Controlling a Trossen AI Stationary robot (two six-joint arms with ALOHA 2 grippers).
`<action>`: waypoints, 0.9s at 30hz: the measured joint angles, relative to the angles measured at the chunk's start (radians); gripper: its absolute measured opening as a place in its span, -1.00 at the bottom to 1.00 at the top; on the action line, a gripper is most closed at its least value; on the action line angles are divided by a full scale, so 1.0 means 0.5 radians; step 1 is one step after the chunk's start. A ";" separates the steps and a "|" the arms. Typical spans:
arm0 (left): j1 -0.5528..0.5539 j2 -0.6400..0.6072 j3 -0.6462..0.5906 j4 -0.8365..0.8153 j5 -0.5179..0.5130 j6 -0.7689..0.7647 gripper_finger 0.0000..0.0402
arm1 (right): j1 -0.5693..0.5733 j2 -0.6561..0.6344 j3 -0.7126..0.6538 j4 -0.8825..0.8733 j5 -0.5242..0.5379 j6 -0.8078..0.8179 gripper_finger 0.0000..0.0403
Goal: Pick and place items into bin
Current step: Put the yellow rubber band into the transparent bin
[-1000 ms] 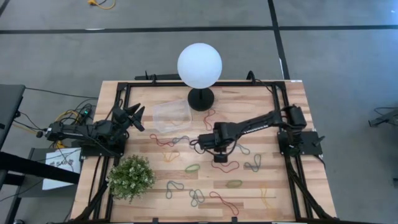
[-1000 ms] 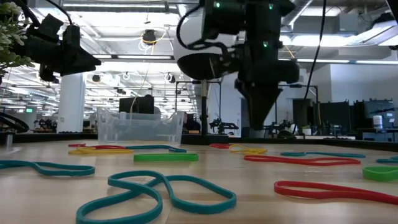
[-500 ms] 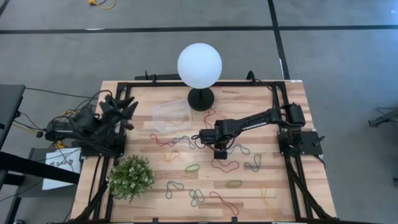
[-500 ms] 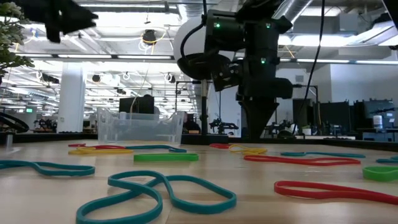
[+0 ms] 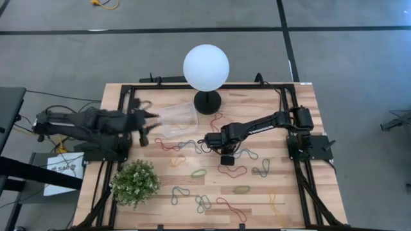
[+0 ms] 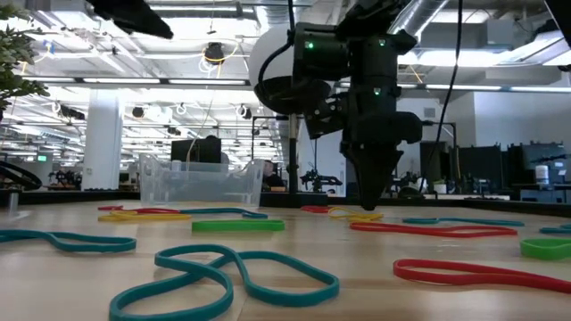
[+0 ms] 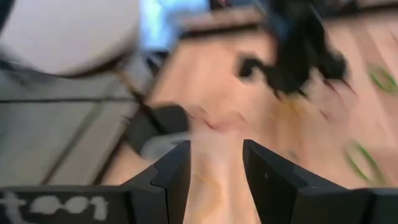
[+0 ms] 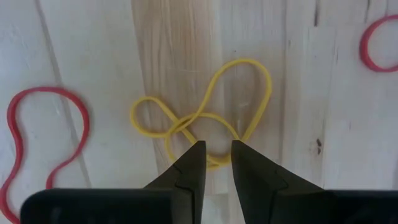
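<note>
Rubber bands (image 5: 232,171) scattered mid-table | bin (image 5: 177,119) beside lamp base (image 5: 207,101), clear of table edge | right gripper (image 8: 216,163) narrow, tips at yellow band (image 8: 202,118) | left gripper (image 5: 145,120) open beside bin

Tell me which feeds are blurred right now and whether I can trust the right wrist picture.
Left wrist view: heavily motion-smeared; only the left gripper reads clearly, lamp and table are streaks. High view: left arm smeared beside the clear bin. Right wrist view: sharp, evenly lit, right gripper over the yellow rubber band. Low view: near bands soft, background backlit.
</note>
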 joint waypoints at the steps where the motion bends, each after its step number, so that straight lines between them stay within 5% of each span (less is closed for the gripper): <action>1: -0.001 0.075 0.031 -0.042 0.064 0.004 -0.31 | 0.000 0.000 0.000 0.002 0.006 0.000 -0.64; 8: 0.000 0.416 0.089 0.002 0.350 0.049 -0.31 | -0.013 0.000 -0.003 0.007 0.064 -0.016 -0.64; 21: 0.000 0.667 0.088 0.011 0.552 -0.142 -0.31 | -0.103 -0.019 -0.236 0.268 0.027 -0.015 -0.65; 27: 0.000 0.705 0.087 0.000 0.552 -0.236 -0.31 | -0.086 -0.015 -0.238 0.360 0.045 -0.015 -0.90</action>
